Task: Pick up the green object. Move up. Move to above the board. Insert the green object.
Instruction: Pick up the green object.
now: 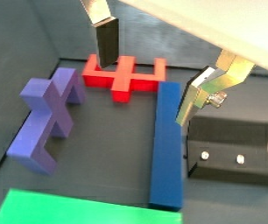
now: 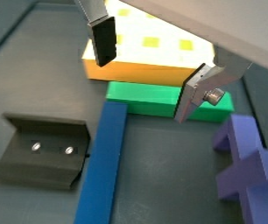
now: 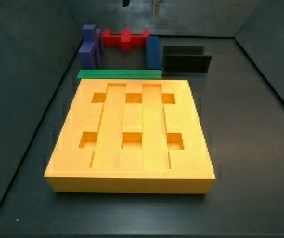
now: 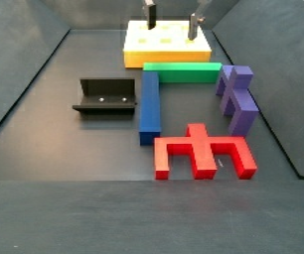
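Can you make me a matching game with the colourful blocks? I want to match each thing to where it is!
Things:
1. green object
2. red piece
3. fixture
4. gripper

Places:
A. up in the air, holding nothing
B. lying against the board's edge
C. on the floor beside the long blue bar
D. farthest from the board

Pairs: 1-B, 2-D, 3-C, 4-A

Your gripper (image 4: 170, 25) hangs high above the floor, pointing down, jaws spread wide with nothing between the fingers (image 1: 106, 39); both wrist views show the gap clear.
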Controlling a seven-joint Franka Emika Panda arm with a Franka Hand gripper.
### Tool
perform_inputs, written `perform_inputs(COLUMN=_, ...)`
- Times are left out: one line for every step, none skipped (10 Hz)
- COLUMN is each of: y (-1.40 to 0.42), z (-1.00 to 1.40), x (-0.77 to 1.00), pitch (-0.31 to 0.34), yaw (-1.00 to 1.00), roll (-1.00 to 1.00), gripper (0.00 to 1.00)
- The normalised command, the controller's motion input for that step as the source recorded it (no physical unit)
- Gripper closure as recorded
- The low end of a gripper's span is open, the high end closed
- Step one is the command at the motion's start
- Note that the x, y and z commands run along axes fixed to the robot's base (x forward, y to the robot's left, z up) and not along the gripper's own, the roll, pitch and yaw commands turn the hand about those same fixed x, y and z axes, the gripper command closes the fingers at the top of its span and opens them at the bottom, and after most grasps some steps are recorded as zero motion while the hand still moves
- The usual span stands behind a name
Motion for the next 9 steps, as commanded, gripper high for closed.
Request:
perform_inputs(y=-0.01, z=-0.23, x=-0.06, pitch=0.000, yaw=-1.00, roll=0.03, gripper=0.00)
perform_inputs(y=0.00, z=-0.25, x=-0.04, pitch=0.000, yaw=-1.00, roll=0.02, gripper=0.00)
perform_inputs(y=-0.01, z=-0.21, x=-0.09, pitch=0.000, yaw=-0.98, roll=0.02, gripper=0.00)
perform_inputs(y=0.00, z=-0.17, x=-0.20, pitch=0.014, yaw=-0.90, roll=0.05, gripper=0.00)
perform_inputs(y=-0.01, z=-0.18, x=-0.23, pitch=0.019, yaw=-0.86, roll=0.05, gripper=0.00)
perform_inputs(y=0.00, z=-0.22, x=-0.30, pitch=0.014, yaw=-0.81, roll=0.04, gripper=0.00)
perform_inputs(y=-0.03, z=-0.21, x=-0.32, pitch=0.010, yaw=-0.79, roll=0.06, gripper=0.00)
perform_inputs(y=-0.05, z=-0.22, x=-0.32, pitch=0.014, yaw=-0.78, roll=0.07, gripper=0.00)
perform_inputs(y=-0.07, z=-0.25, x=-0.36, pitch=0.003, yaw=-0.75, roll=0.07, gripper=0.00)
